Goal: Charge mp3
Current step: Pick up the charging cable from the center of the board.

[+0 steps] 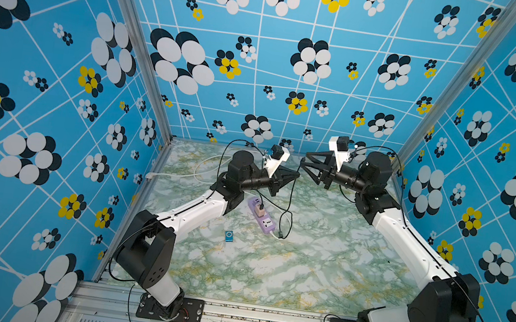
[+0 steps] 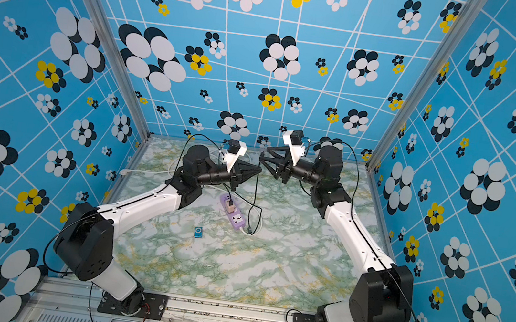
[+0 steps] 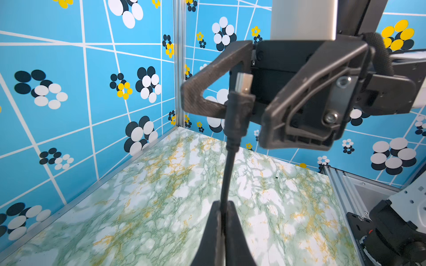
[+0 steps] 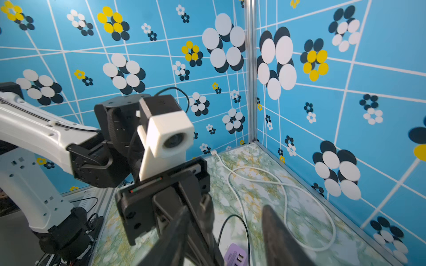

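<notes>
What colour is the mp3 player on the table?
Teal-blue with a pale ring; the mp3 player shows best in a top view.

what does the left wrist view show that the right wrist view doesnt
Only left wrist: the open right claw head-on, and the left claw shut on the black cable. Only right wrist: the white cord, lilac power strip and left arm's camera. Both: the cable's plug and the marble table.

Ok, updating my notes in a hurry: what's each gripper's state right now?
Left gripper: shut on the black cable.
Right gripper: open, the cable's plug between its spread jaws.
</notes>
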Action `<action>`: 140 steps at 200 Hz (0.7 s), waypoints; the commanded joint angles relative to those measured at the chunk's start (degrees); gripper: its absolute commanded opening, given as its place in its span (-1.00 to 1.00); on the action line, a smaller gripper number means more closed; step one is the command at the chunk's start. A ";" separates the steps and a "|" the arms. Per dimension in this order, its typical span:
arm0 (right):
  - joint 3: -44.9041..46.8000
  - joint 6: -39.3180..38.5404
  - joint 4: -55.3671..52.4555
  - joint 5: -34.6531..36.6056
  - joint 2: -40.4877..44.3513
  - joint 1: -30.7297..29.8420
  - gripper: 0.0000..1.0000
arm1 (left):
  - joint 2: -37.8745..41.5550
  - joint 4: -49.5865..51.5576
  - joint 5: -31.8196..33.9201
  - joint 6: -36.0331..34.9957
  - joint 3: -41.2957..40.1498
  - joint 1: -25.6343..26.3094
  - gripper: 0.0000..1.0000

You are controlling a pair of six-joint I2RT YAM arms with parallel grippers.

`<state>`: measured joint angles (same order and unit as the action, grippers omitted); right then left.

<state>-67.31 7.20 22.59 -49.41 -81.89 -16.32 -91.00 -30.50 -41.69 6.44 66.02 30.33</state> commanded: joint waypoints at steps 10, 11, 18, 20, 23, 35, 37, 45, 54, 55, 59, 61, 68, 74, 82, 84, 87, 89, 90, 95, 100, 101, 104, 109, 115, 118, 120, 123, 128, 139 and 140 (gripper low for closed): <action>9.70 19.37 25.22 0.77 4.42 2.17 0.58 | 2.15 -7.67 -1.81 3.20 0.69 -0.27 -1.00; 9.81 19.79 25.79 0.65 4.35 2.17 0.57 | 2.10 -7.92 -1.81 3.44 0.69 -0.27 -1.00; 10.19 22.90 29.40 0.44 3.66 2.09 0.53 | 1.97 -9.67 -1.62 5.04 0.49 -0.18 -1.00; 10.25 23.86 30.53 0.52 3.31 2.08 0.51 | 1.88 -10.13 -1.61 5.49 0.51 -0.11 -1.00; 10.31 25.23 32.11 0.66 2.95 1.96 0.49 | 1.88 -10.90 -1.45 6.15 0.44 -0.03 -1.00; 9.11 30.91 40.53 0.24 0.06 1.41 0.39 | 1.54 -13.60 -1.17 8.40 -0.08 0.25 -1.00; 8.66 31.88 41.53 0.14 -0.47 1.27 0.37 | 1.44 -13.97 -1.06 8.87 -0.14 0.32 -1.00; 7.01 35.99 45.65 -0.49 -2.43 1.04 0.29 | 1.19 -15.38 -0.54 10.35 -0.35 0.58 -1.00; 5.25 40.31 50.99 -1.92 -4.90 0.50 0.20 | 0.77 -16.83 -0.24 11.59 -0.48 0.85 -1.00; 5.03 40.77 51.55 -2.05 -5.15 0.50 0.19 | 0.76 -16.98 -0.19 11.67 -0.46 0.86 -1.00; 4.36 42.56 53.48 -2.52 -6.08 0.31 0.15 | 0.56 -17.39 -0.03 12.10 -0.41 1.02 -1.00; 4.07 43.38 54.28 -2.64 -6.59 0.23 0.14 | 0.49 -17.55 0.06 12.17 -0.44 1.09 -1.00; 3.36 45.94 56.79 -2.89 -7.94 -0.09 0.10 | 0.23 -17.98 0.27 12.54 -0.46 1.21 -1.00; 2.69 47.22 57.97 -3.58 -8.97 -0.35 0.06 | 0.04 -18.26 0.41 12.71 -0.42 1.27 -1.00; 2.20 47.19 56.95 -4.08 -9.58 -0.71 0.01 | -0.06 -18.34 0.71 12.82 -0.32 1.31 -1.00; 2.21 46.78 56.31 -3.95 -9.64 -0.77 0.00 | -0.06 -18.36 0.77 12.81 -0.29 1.31 -1.00; 2.29 45.93 54.97 -3.53 -9.57 -0.86 0.00 | -0.05 -18.44 0.96 12.88 -0.28 1.30 -1.00; 2.39 45.32 53.91 -3.24 -9.49 -0.90 0.00 | -0.08 -18.45 1.05 12.83 -0.28 1.38 -1.00; 2.37 44.99 53.36 -2.93 -9.42 -0.95 0.00 | -0.02 -18.45 1.11 12.86 -0.32 1.39 -1.00; 2.74 43.05 49.81 -1.25 -8.85 -1.04 0.00 | 0.07 -18.34 1.37 12.72 -0.30 1.40 -1.00; 3.14 40.49 46.25 0.36 -7.95 -1.29 0.04 | 0.22 -18.01 1.70 12.44 -0.22 1.49 -1.00; 3.23 39.85 45.63 0.80 -7.77 -1.36 0.05 | 0.30 -17.97 1.83 12.36 -0.25 1.49 -1.00; 3.46 37.97 43.46 1.95 -7.10 -1.62 0.09 | 0.44 -17.44 2.09 12.16 -0.20 1.57 -1.00; 3.75 34.56 39.33 3.54 -5.75 -2.07 0.16 | 0.74 -16.63 2.85 11.54 -0.19 1.65 -1.00; 3.68 30.26 33.75 4.76 -4.23 -2.76 0.26 | 1.30 -15.32 4.05 10.65 -0.28 1.82 -1.00; 3.53 28.13 30.99 5.18 -3.53 -3.14 0.29 | 1.48 -14.65 4.80 10.16 -0.35 1.92 -1.00; 3.44 26.77 29.26 5.35 -3.01 -3.38 0.30 | 1.76 -14.18 5.44 9.75 -0.43 1.97 -1.00; 3.35 24.81 26.88 5.59 -2.50 -3.69 0.32 | 2.05 -13.58 6.32 9.28 -0.57 2.08 -1.00; 3.32 22.34 23.99 5.71 -1.47 -4.16 0.33 | 2.47 -12.65 8.12 8.51 -0.84 2.18 -1.00; 4.38 20.06 22.42 6.08 -0.37 -4.76 0.33 | 3.31 -11.63 11.87 7.13 -1.55 2.57 -1.00; 4.33 20.05 22.46 6.17 -0.29 -4.77 0.33 | 3.34 -11.57 12.19 7.07 -1.62 2.60 -1.00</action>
<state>-63.37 38.54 56.18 -46.65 -87.05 -19.22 -90.54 -44.16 -37.26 16.64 65.91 32.03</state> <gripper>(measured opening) 0.667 0.062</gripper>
